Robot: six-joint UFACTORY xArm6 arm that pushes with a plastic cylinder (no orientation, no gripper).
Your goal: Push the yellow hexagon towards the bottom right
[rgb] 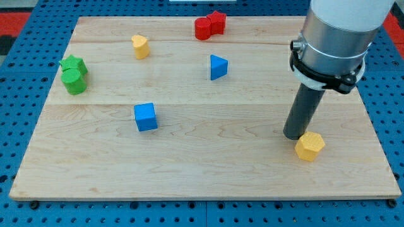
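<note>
Eight small blocks lie on the wooden bench [208,176], and the yellow hexagon [310,146] serves best as the marker for all of them. It sits toward the view's bottom right, still a little in from the bench's right edge and bottom edge. The rod's tip [295,135] stands just up and to the left of the hexagon, touching it or nearly so; no claw is fitted to this arm, only the plain dark rod under a broad grey cylinder.

Far to the left of the hexagon, slightly higher, lies a blue cube [146,117]. Up and to the left of it, about halfway to the top edge, sits a blue triangular block [218,67]. Further up, near the top edge, two red blocks [209,26] rest touching each other. A second yellow block [140,46], shape unclear, lies far to the upper left. Furthest left, two green blocks [74,74] sit pressed together.
</note>
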